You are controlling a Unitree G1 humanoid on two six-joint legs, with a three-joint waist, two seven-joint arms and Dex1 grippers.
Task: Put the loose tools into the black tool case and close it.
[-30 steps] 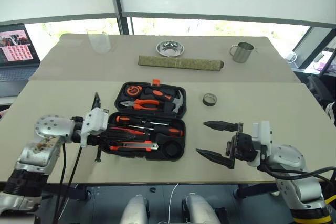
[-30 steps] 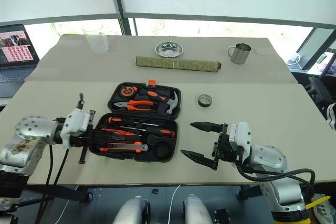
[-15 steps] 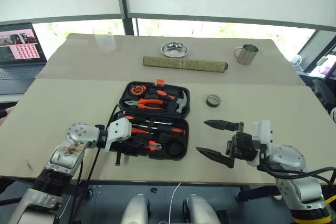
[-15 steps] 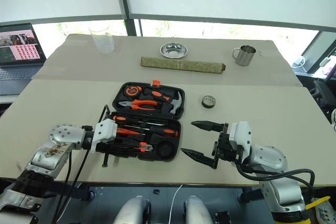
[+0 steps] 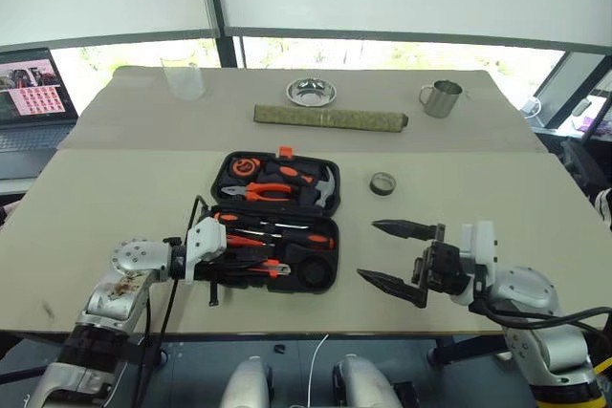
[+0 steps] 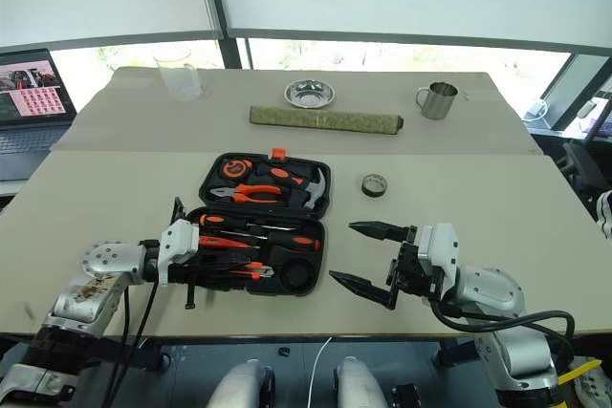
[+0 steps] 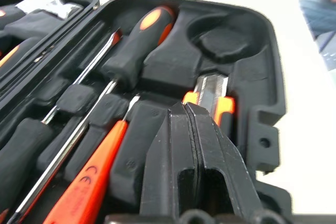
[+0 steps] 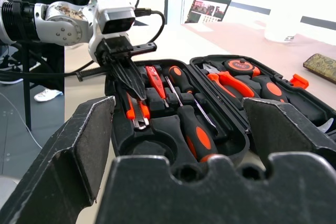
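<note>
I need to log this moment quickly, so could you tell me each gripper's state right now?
Left gripper: shut, holding nothing, over the black tool case.
Right gripper: open, empty.

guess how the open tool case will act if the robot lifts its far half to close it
The black tool case looks like rigid moulded plastic, so its lid should probably swing stiffly on the hinge. The hammer and pliers sit in the far half, so it is likely heavy and they might shift.

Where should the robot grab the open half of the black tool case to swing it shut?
Grip the far rim of the lid half, beside the orange latch. The tool case lies flat open with its hinge across the middle, so that far edge gives the most leverage. The open right hand would likely need to come over from the right and fold it toward the robot.
</note>
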